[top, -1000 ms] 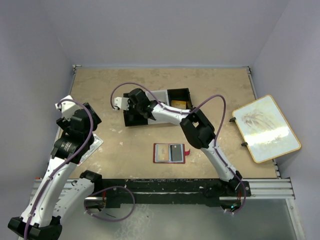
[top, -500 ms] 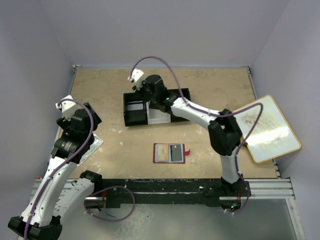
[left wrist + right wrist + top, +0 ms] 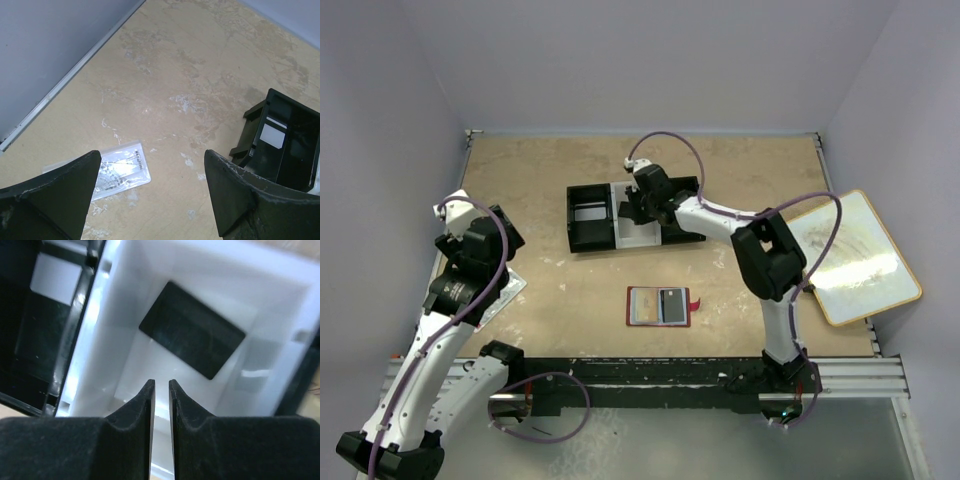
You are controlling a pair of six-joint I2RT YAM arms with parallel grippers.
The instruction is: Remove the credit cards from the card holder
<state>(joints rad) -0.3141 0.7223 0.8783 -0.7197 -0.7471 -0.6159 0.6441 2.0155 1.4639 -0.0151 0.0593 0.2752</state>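
The red card holder (image 3: 660, 306) lies open on the table near the front middle, with a pale card (image 3: 644, 305) and a dark card (image 3: 671, 305) in its panels. My right gripper (image 3: 638, 208) hangs over the white middle compartment of the black-and-white tray (image 3: 590, 238). Its jaws (image 3: 161, 382) stand almost closed with nothing between them. A dark card (image 3: 192, 337) lies flat on that compartment's floor. A pale card (image 3: 52, 277) lies in the left black compartment. My left gripper (image 3: 483, 258) is open and empty (image 3: 152, 155) above the table's left side.
A clear plastic packet (image 3: 117, 167) lies on the table under my left gripper, near the left wall. The tray's left end (image 3: 287, 150) shows in the left wrist view. A wood-framed board (image 3: 850, 255) overhangs the table's right edge.
My right gripper has swung from over the tray's left compartment, up and back, then right to over the white middle compartment. The left arm and the card holder have not moved.
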